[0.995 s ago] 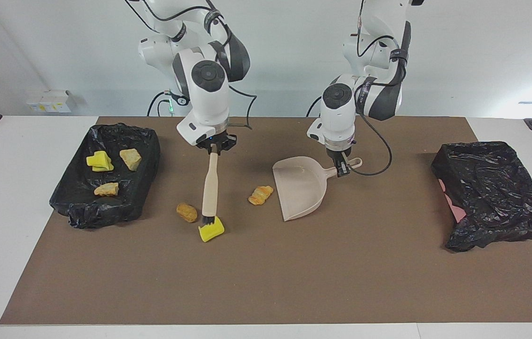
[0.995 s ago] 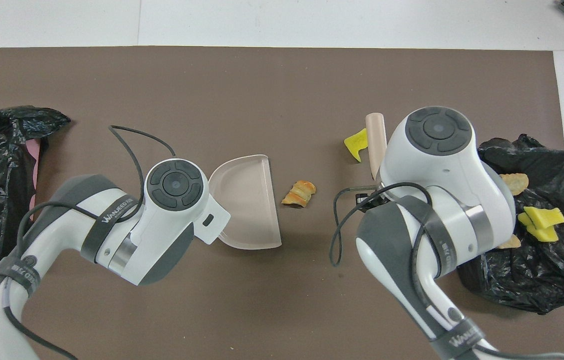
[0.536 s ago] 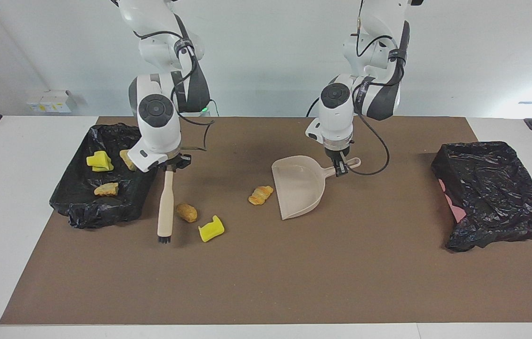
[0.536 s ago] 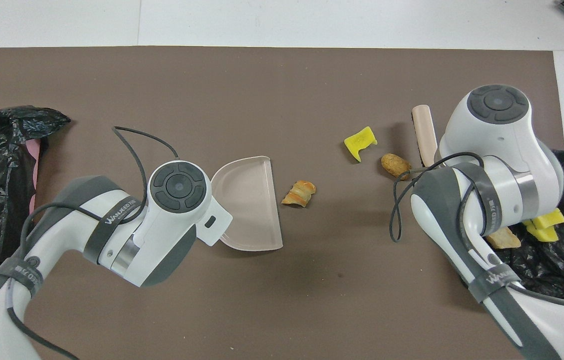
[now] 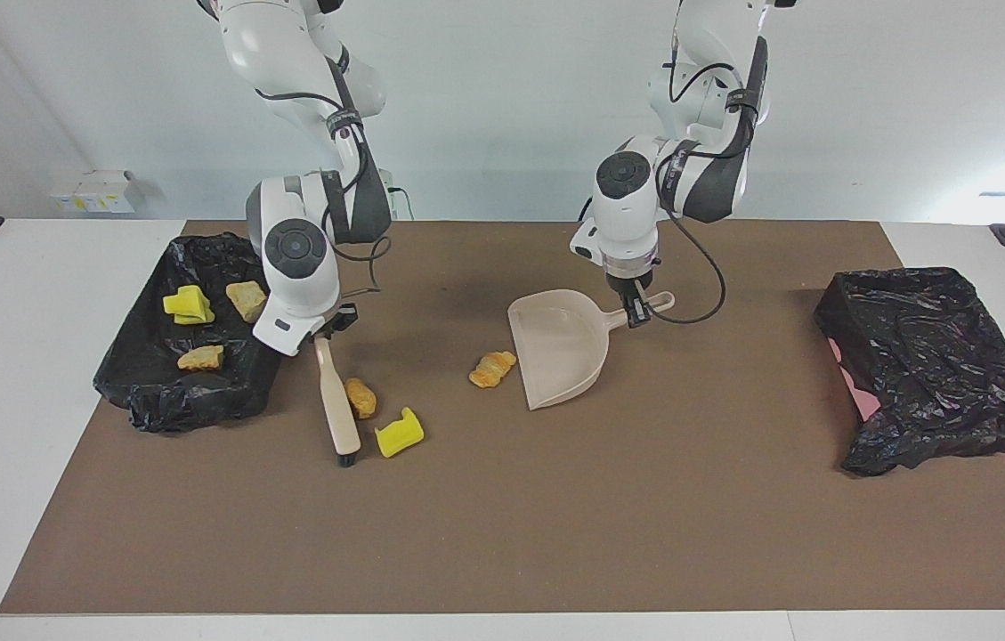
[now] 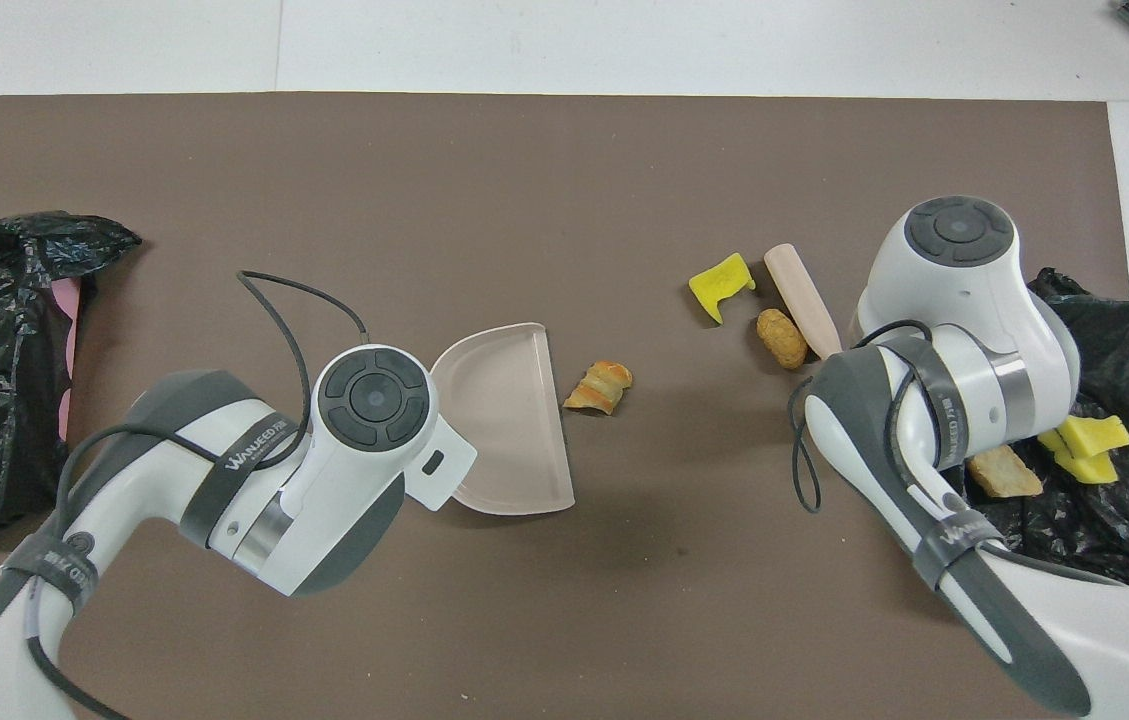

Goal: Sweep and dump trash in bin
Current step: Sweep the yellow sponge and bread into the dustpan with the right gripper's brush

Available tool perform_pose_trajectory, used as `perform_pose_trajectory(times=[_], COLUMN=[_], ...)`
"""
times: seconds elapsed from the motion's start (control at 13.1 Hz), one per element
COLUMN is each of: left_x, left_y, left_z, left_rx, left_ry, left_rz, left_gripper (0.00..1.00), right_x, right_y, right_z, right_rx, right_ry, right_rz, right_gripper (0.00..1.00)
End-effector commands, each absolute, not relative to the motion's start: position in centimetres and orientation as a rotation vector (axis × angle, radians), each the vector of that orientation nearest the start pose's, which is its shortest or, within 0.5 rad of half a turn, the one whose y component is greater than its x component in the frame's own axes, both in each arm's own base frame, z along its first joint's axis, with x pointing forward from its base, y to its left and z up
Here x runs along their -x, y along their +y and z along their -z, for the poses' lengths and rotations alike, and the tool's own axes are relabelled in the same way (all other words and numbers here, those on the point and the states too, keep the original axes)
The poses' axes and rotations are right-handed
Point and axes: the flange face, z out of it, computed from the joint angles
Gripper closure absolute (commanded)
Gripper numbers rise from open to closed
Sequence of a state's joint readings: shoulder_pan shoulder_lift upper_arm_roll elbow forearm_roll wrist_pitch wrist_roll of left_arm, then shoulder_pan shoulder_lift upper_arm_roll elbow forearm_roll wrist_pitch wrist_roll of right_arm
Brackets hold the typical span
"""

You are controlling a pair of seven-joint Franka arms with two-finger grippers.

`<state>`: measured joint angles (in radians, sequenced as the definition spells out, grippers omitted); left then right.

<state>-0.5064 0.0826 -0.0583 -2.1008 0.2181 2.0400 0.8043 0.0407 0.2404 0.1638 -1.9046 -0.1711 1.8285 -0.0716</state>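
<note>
Beige brush slants down from the right gripper, clamped on its handle, bristles beside a brown lump; the left gripper, bent downward, pinches the dustpan handle.

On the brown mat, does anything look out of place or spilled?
Yes: three trash bits lie loose on the mat: a yellow sponge chunk, a brown lump touching the brush, and a pastry piece by the dustpan.
</note>
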Motion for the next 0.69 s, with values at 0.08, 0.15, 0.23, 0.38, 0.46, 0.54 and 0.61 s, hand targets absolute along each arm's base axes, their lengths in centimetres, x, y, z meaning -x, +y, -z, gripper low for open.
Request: perform_pose_trajectory(times=[0.08, 0.15, 0.23, 0.38, 0.46, 0.54, 0.61], left_x=[-44.7, -44.6, -44.6, -44.5, -44.5, -44.5, -44.4], left_y=[-27.6, -27.4, -27.5, -27.3, -27.3, -27.1, -26.9], left_z=[-36.9, -36.7, -36.7, -36.4, -36.4, -36.4, -36.1], left_rx=[2.167, 2.168, 2.167, 2.170, 2.173, 2.182, 2.190], left_ry=[2.002, 2.002, 2.003, 2.004, 2.003, 1.999, 1.996], left_rz=[-0.215, -0.213, -0.209, -0.204, -0.202, -0.191, -0.193], left_gripper=[1.00, 1.00, 1.00, 1.00, 1.00, 1.00, 1.00], right_x=[-53.9, -53.4, -52.8, -51.2, -49.7, -47.7, -46.4], right_y=[17.4, 19.1, 21.0, 25.8, 29.3, 32.6, 34.3], right_z=[-34.1, -34.0, -34.0, -33.3, -32.9, -33.2, -33.5], right_rx=[3.081, 3.055, 3.034, 2.988, 2.975, 2.973, 2.973], right_ry=[-0.690, -0.691, -0.682, -0.725, -0.723, -0.683, -0.674], right_rz=[-0.439, -0.436, -0.426, -0.399, -0.386, -0.383, -0.387], right_gripper=[1.00, 1.00, 1.00, 1.00, 1.00, 1.00, 1.00])
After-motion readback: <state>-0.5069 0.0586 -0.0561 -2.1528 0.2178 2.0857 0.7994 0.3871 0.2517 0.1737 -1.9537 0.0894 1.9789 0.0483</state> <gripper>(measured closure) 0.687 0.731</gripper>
